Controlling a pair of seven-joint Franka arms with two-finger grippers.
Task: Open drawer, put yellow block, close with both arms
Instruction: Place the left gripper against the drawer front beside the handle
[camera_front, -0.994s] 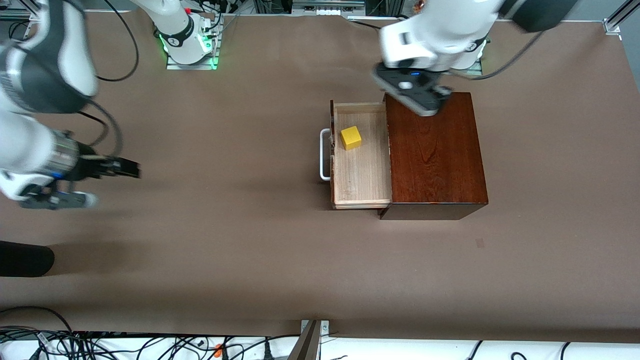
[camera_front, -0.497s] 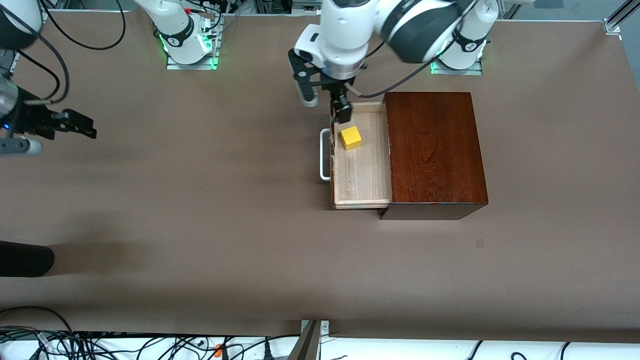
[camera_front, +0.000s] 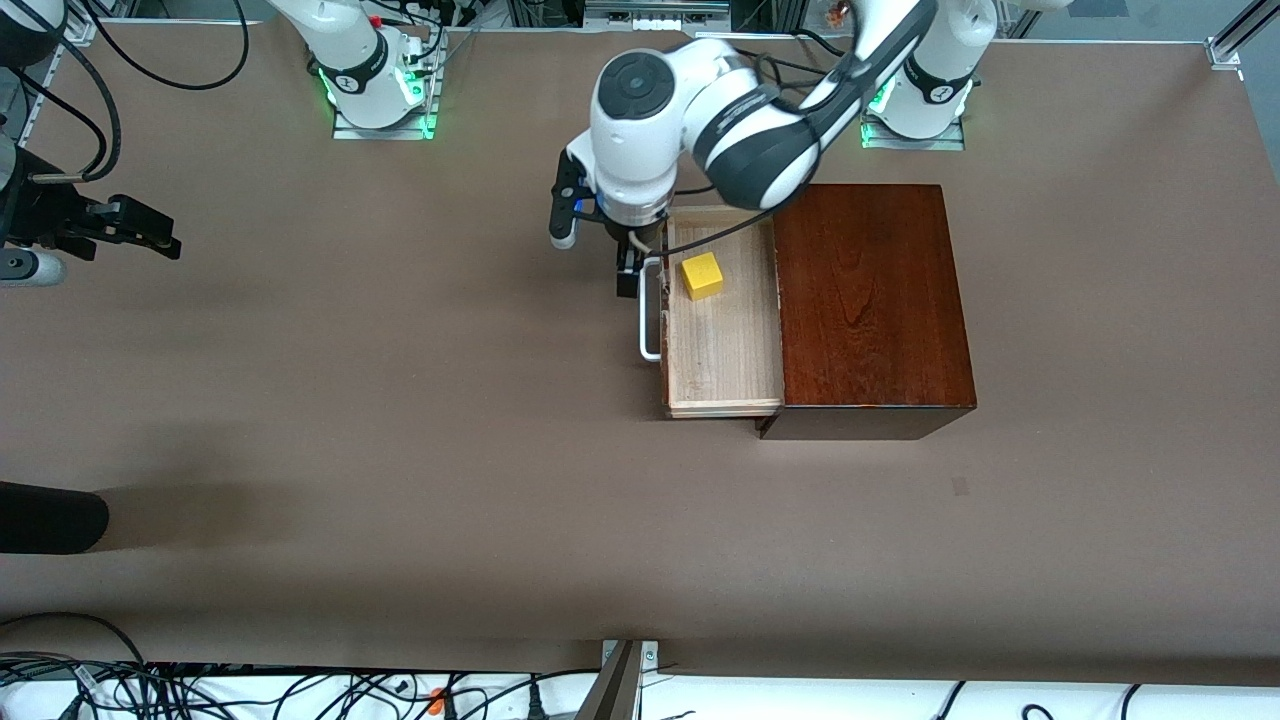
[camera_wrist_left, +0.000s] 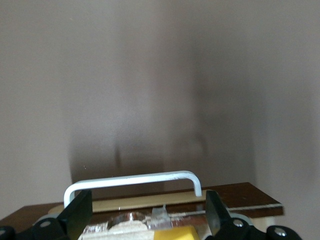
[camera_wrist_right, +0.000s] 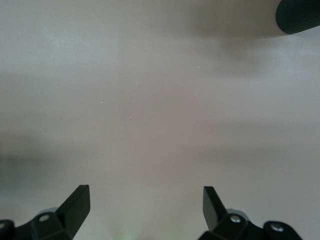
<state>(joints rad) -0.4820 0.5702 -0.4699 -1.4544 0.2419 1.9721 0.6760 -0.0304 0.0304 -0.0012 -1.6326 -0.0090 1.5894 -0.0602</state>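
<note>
Left wrist view: left gripper (camera_wrist_left: 145, 216) spread wide, nothing between the fingers (camera_wrist_left: 79, 214), white loop handle (camera_wrist_left: 132, 181) lying between them just ahead of the tips, a sliver of yellow block (camera_wrist_left: 176, 233) at the frame edge. Front view: left gripper (camera_front: 628, 272) hanging right at the handle (camera_front: 648, 308), at its end farther from the front camera, close against the dark front of the drawer (camera_front: 722, 340). Drawer pulled out of the dark mahogany box (camera_front: 868, 305) toward the right arm's end of the table. Yellow block (camera_front: 702, 275) resting on the pale tray floor, in the part farther from the front camera, near the front panel. Right gripper (camera_front: 140, 232) well apart from all this, over bare brown table (camera_front: 400, 450) at the right arm's end, waiting. Right wrist view: right gripper (camera_wrist_right: 145, 212) likewise spread wide and empty, only table surface under it.
</note>
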